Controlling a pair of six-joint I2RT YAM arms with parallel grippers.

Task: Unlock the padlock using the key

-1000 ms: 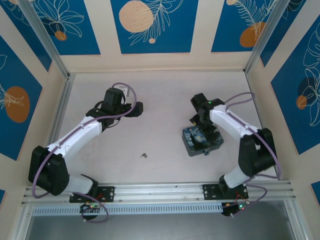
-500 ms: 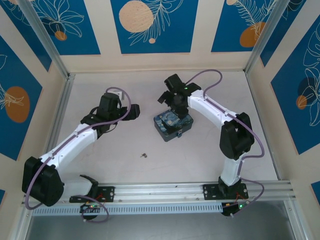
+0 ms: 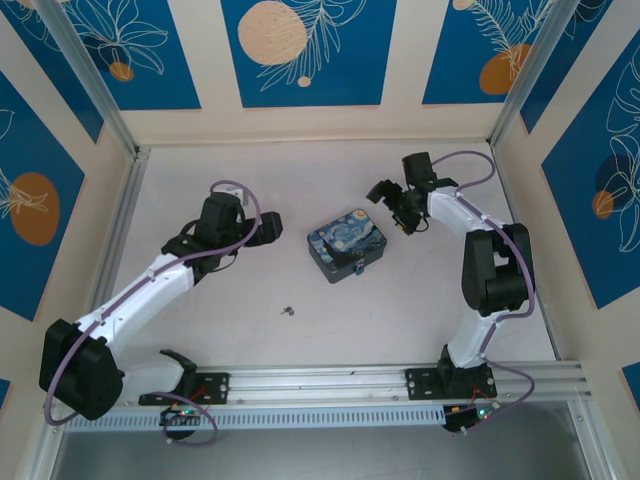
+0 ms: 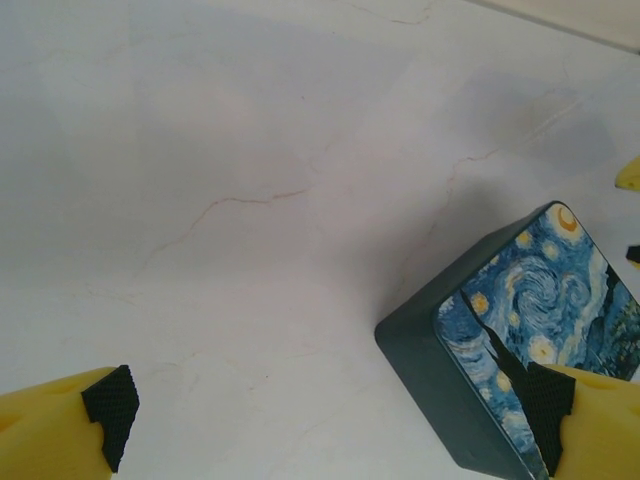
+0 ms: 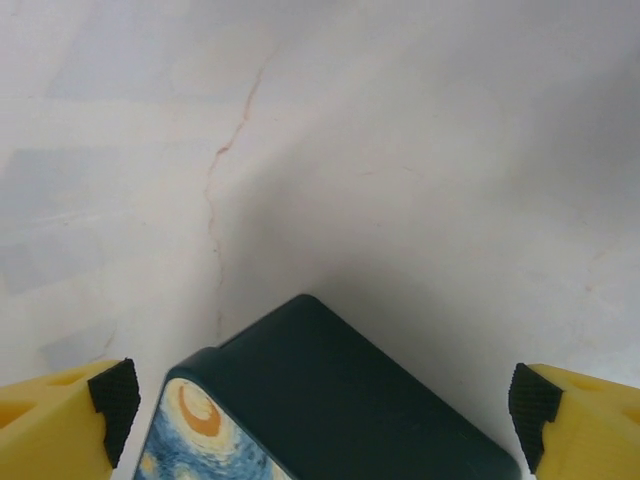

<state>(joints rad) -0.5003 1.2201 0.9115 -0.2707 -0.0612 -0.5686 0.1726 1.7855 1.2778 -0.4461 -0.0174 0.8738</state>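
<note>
Padlock (image 3: pixel 357 269) is hanging off the box's (image 3: pixel 345 243) near edge, key (image 3: pixel 288 311) lying well apart, left gripper (image 3: pixel 272 224) and right gripper (image 3: pixel 390 207) both gaping wide, so a sloppy pinch is risking skidding the key away.

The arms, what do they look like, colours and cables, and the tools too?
The left arm and right arm have white links, black joints and a looping purple cable. The left tool and right tool have yellow fingers tipped with black pads.
</note>
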